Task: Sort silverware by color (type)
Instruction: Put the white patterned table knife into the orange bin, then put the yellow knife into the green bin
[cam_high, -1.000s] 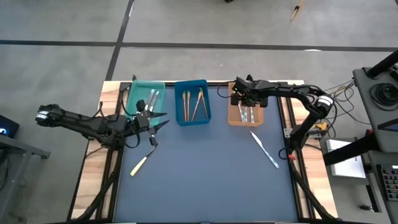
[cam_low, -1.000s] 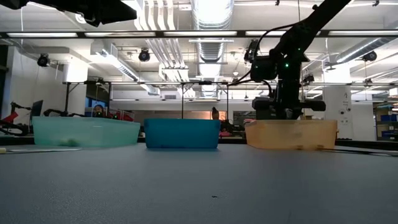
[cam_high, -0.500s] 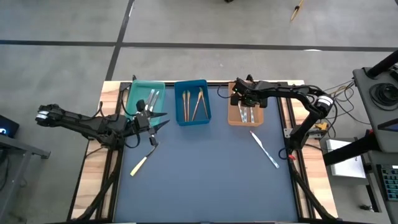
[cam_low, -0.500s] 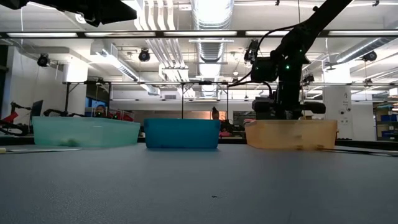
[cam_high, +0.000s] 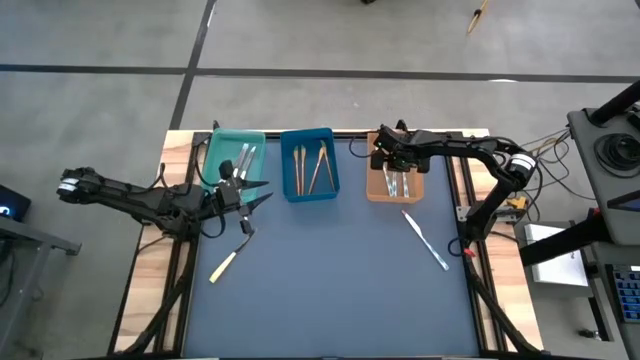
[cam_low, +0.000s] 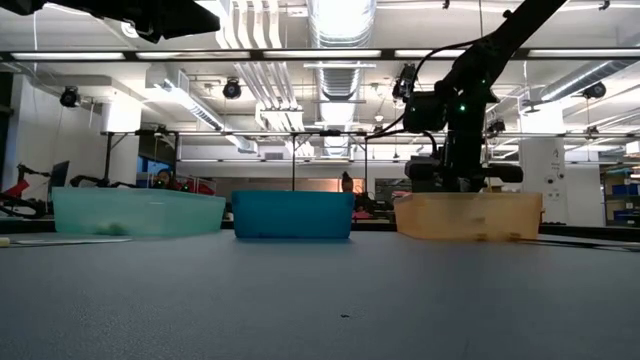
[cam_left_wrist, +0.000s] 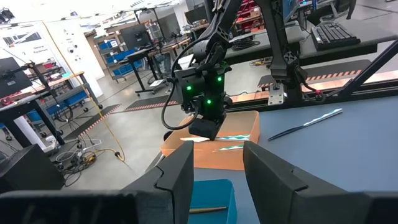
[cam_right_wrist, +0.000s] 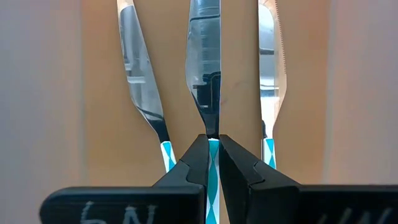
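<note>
My right gripper (cam_high: 392, 170) hangs over the orange tray (cam_high: 374, 192), shut on the middle one of three silver pieces with pale blue handles (cam_right_wrist: 205, 56). The other two, a smooth-bladed knife (cam_right_wrist: 140, 81) and a serrated knife (cam_right_wrist: 271, 68), lie flat on the tray floor. My left gripper (cam_high: 262, 190) stands open and level above the table beside the teal tray (cam_high: 218, 150), with nothing between its fingers (cam_left_wrist: 180, 174). A cream-handled piece (cam_high: 224, 264) and a silver knife (cam_high: 426, 240) lie flat on the blue mat. My right gripper pinches the middle piece's blue-and-white handle (cam_right_wrist: 212, 152) between its two fingertips, right where the handle meets the metal. The fingers come steeply from above. The blade points away from the gripper along the tray floor; whether it rests there I cannot tell.
The blue tray (cam_high: 289, 150) holds gold-coloured silverware, and the teal tray holds pale pieces (cam_high: 246, 157). All three trays stand in a row along the mat's far edge. The mat's middle and near part is bare apart from the two loose pieces.
</note>
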